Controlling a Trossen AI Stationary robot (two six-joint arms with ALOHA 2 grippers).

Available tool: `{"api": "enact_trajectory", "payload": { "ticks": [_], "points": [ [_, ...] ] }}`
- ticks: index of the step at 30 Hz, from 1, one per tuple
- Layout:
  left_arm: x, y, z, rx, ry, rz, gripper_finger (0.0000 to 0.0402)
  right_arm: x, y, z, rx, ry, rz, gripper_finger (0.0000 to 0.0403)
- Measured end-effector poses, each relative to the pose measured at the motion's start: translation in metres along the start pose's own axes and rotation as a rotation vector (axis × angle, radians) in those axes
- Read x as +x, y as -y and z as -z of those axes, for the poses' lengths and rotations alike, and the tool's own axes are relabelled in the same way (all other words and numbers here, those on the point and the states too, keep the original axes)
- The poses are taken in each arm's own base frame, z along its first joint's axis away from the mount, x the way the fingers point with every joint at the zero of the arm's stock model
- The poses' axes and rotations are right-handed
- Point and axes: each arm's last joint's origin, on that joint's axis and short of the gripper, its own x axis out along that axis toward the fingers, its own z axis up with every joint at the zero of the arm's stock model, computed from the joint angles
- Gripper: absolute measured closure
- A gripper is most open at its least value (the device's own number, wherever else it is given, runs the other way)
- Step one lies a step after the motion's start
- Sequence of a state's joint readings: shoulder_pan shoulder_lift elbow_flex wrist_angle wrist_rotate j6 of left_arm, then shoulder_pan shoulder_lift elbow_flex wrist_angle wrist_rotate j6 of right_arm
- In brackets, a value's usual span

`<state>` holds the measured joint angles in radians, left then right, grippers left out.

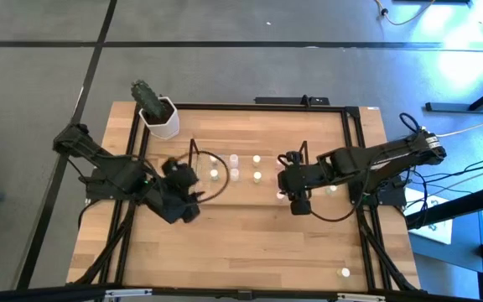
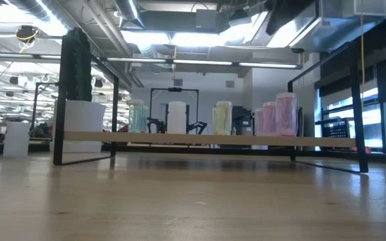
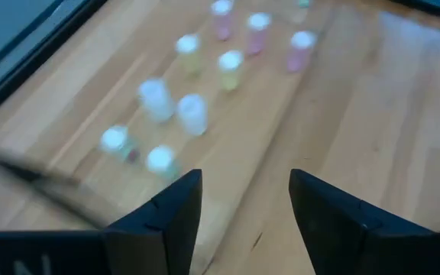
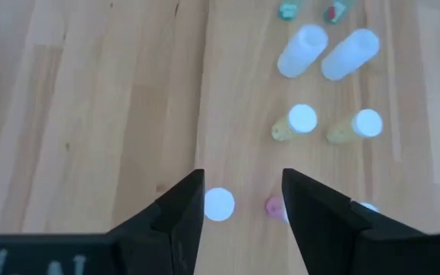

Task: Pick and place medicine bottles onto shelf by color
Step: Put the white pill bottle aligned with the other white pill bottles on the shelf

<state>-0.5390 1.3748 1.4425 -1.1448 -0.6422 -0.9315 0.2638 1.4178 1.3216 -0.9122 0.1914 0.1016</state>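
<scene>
The medicine bottles (image 1: 257, 159) stand upright in short rows on the shelf (image 1: 304, 151), which occupies the middle of the worktop (image 1: 241, 243) toward its far edge. In the low view they are grouped by tint — greenish, white, yellowish, pink — consistent with sorting by color. One bottle (image 1: 345, 272) remains alone near the worktop's near right corner, well apart from the shelf, and is judged still to be placed. The left gripper (image 3: 243, 206) hovers off the shelf's left end with fingers apart and nothing between them. The right gripper (image 4: 239, 202) hangs above the shelf's right portion, jaws spread and empty — probably positioned over the pink group.
</scene>
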Motion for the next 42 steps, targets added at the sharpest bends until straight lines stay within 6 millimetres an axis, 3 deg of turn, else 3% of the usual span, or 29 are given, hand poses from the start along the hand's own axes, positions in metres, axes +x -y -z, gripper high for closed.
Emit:
{"api": "enact_trajectory", "payload": {
  "ticks": [11,21,30,35,38,42],
  "points": [
    [-0.013,-0.043,0.017,-0.415,-0.283,-0.272,0.0210,-0.038,0.006,-0.013,0.092,0.076,-0.021,0.0225],
    [-0.013,-0.065,0.006,-0.488,-0.382,-0.246,0.0210,-0.069,0.012,-0.009,0.106,0.163,-0.033,0.0225],
    [-0.032,-0.104,-0.004,-0.456,-0.329,-0.178,0.0210,-0.075,0.014,-0.006,0.107,0.177,-0.035,0.0225],
    [-0.030,-0.128,0.015,-0.507,-0.373,-0.203,0.0210,-0.073,0.014,-0.001,0.098,0.132,-0.028,0.0225],
    [-0.039,-0.146,0.030,-0.576,-0.419,-0.145,0.0211,-0.073,0.014,-0.001,0.097,0.127,-0.028,0.0225],
    [-0.053,-0.162,0.041,-0.644,-0.336,-0.028,0.0211,-0.073,0.014,-0.001,0.075,0.126,-0.026,0.0225]
  ]
}}
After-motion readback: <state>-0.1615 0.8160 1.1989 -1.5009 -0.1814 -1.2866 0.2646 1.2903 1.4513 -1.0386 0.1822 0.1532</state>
